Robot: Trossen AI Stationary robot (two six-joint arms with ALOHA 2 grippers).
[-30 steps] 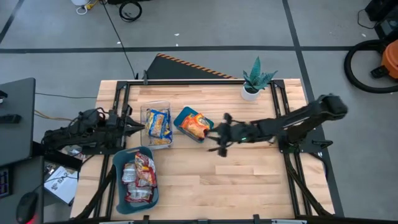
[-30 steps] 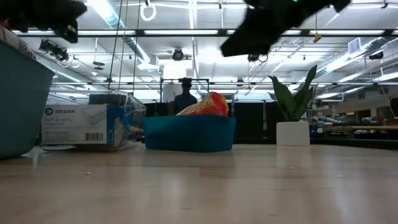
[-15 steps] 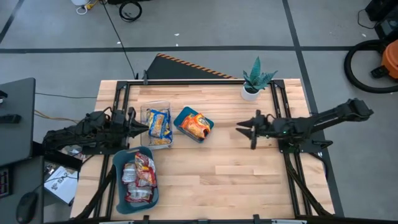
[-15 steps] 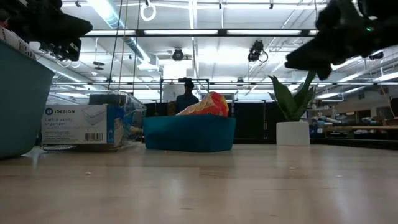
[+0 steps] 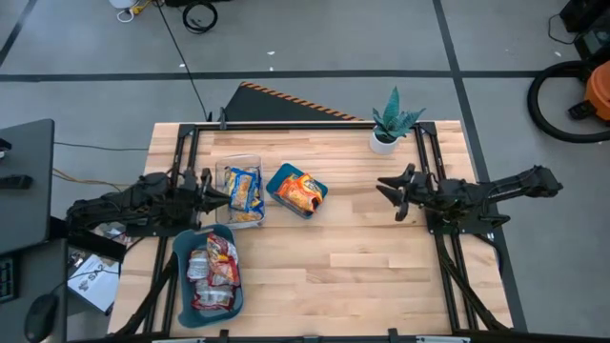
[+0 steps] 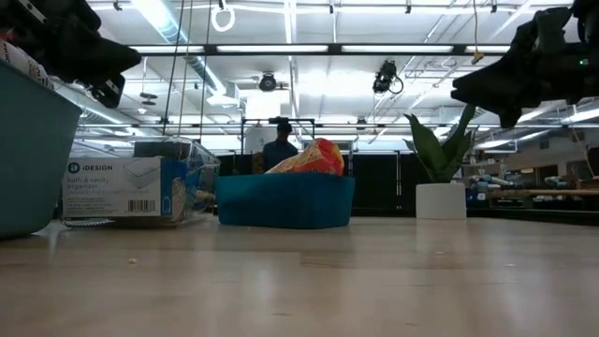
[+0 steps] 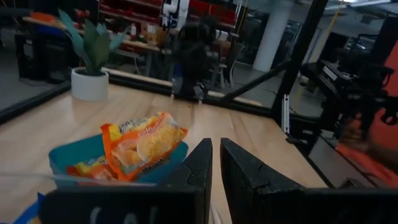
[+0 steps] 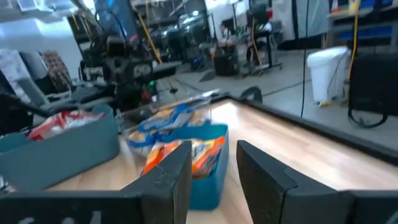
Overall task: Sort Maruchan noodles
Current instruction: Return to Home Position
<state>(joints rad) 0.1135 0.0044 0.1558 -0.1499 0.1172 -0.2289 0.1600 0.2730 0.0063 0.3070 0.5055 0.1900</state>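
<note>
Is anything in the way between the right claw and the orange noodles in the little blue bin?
No. Only bare table lies between the right claw and the orange noodles. They sit inside the little blue bin, so its wall faces the claw.

Counter (image 5: 362,257): pale wood, smooth, matt. Noodle pkts (image 5: 213,269): crinkly glossy plastic. Teal bins (image 5: 180,272): matt plastic. Container (image 5: 240,160): clear plastic.

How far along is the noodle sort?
Done: yellow-and-blue noodle packets lie in the clear plastic container, orange packets in the small teal bin, red packets in the large teal bin. In hand: nothing; left gripper and right gripper are empty. Left: no loose packets on the wooden table.
</note>
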